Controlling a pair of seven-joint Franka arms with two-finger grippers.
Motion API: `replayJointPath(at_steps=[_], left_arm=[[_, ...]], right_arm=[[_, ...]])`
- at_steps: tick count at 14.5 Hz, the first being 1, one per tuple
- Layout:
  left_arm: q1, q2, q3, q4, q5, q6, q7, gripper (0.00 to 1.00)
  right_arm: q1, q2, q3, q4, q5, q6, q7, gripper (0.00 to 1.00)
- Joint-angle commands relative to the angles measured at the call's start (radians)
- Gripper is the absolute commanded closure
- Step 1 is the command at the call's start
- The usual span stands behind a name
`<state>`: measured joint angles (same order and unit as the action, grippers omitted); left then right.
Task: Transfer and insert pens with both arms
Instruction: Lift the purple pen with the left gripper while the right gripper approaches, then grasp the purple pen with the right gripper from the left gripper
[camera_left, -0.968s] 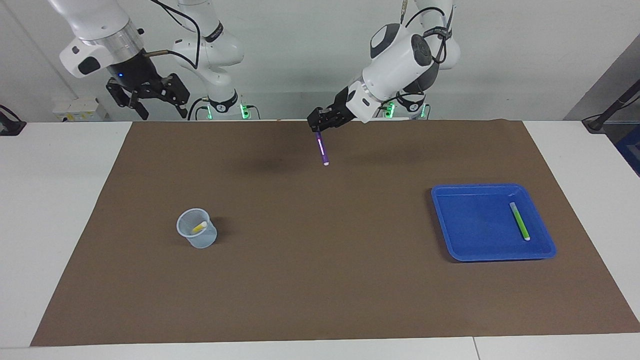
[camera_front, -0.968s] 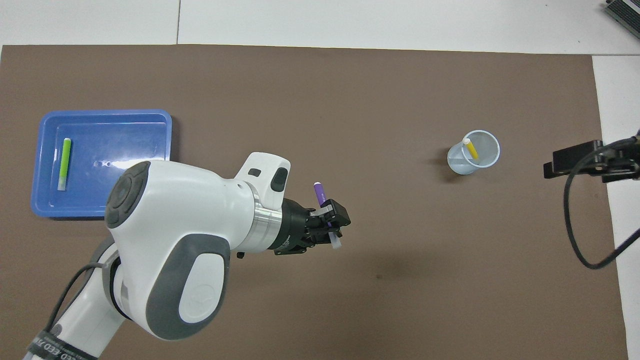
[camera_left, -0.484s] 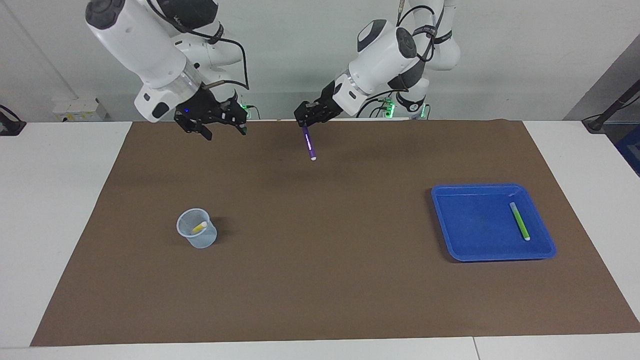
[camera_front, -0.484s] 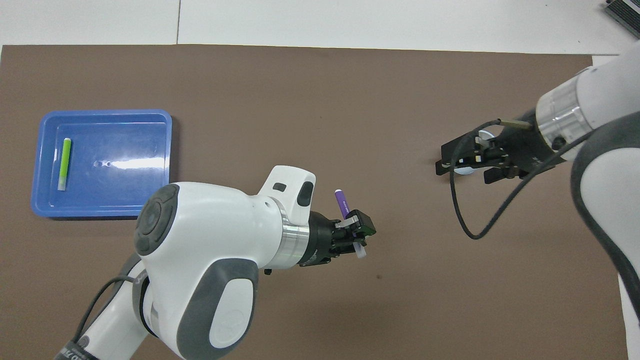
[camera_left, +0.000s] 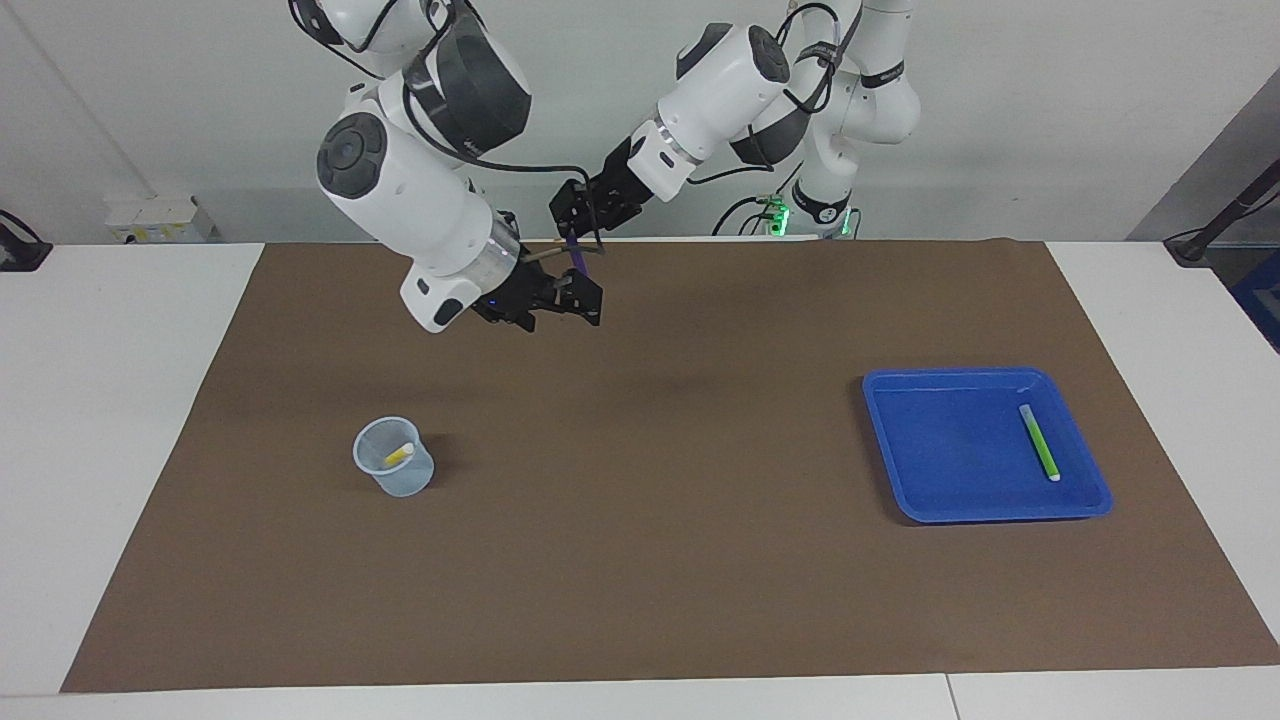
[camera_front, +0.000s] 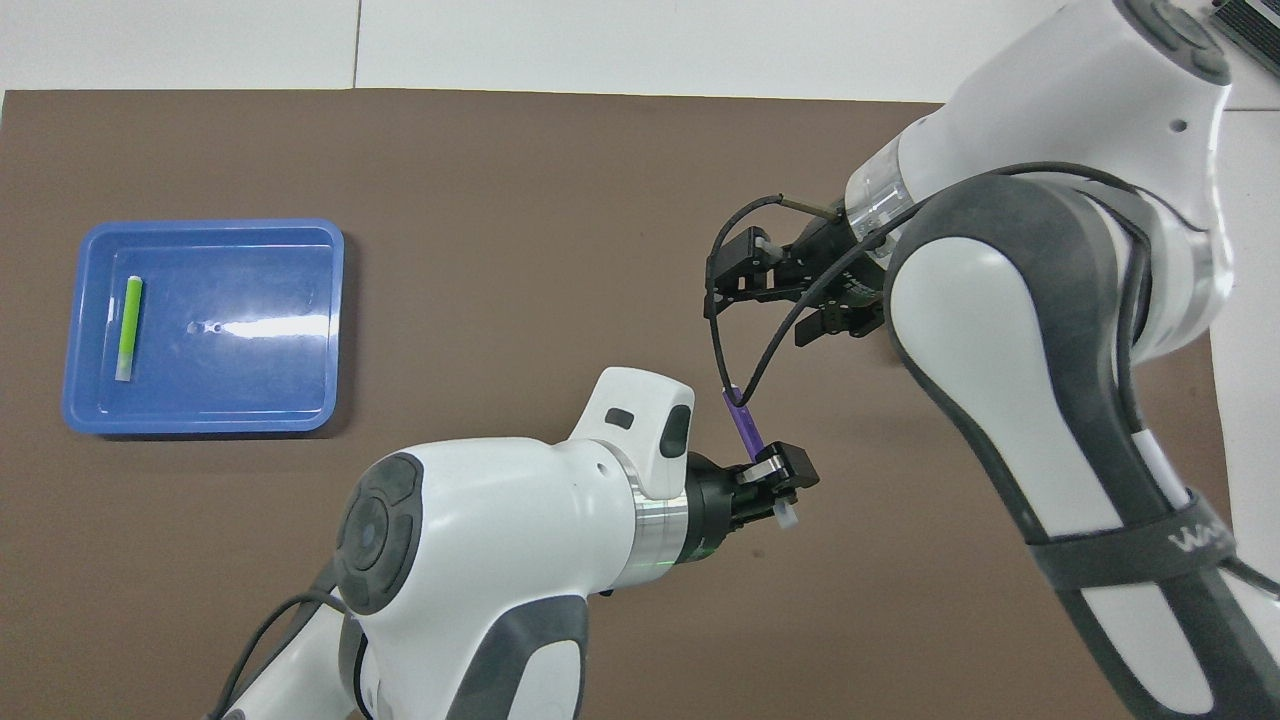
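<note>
Purple marker pen (camera_left: 577, 257) hangs clamped in the left gripper (camera_left: 579, 222) above the middle of the brown mat. Right gripper (camera_left: 570, 298), jaws spread, hovers just beside it, holding nothing.

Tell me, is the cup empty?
No. The clear cup holds a yellow pen, leaning inside with its white tip up at the rim.
</note>
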<state>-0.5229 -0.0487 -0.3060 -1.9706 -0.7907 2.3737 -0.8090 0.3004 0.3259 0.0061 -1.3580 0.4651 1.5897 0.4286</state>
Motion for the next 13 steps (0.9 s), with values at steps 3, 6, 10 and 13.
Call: replayJointPath(at_steps=[3,6,10,13], left_arm=[[-0.025,0.003,0.016,-0.013,-0.018,0.094,-0.010,1.00],[-0.020,0.003,0.016,-0.014,-0.018,0.107,-0.010,1.00],[-0.015,-0.002,0.016,-0.016,-0.018,0.107,-0.010,1.00],[-0.015,-0.010,0.016,-0.013,-0.018,0.107,-0.018,1.00]], right_arm=[[0.020,-0.033,0.002,-0.021,0.017,-0.092,-0.039,0.18],[0.016,-0.047,0.002,-0.021,0.012,-0.132,-0.073,0.30],[0.026,-0.068,0.002,-0.065,0.010,-0.117,-0.097,0.38],[0.031,-0.087,0.002,-0.108,-0.011,-0.073,-0.125,0.38]])
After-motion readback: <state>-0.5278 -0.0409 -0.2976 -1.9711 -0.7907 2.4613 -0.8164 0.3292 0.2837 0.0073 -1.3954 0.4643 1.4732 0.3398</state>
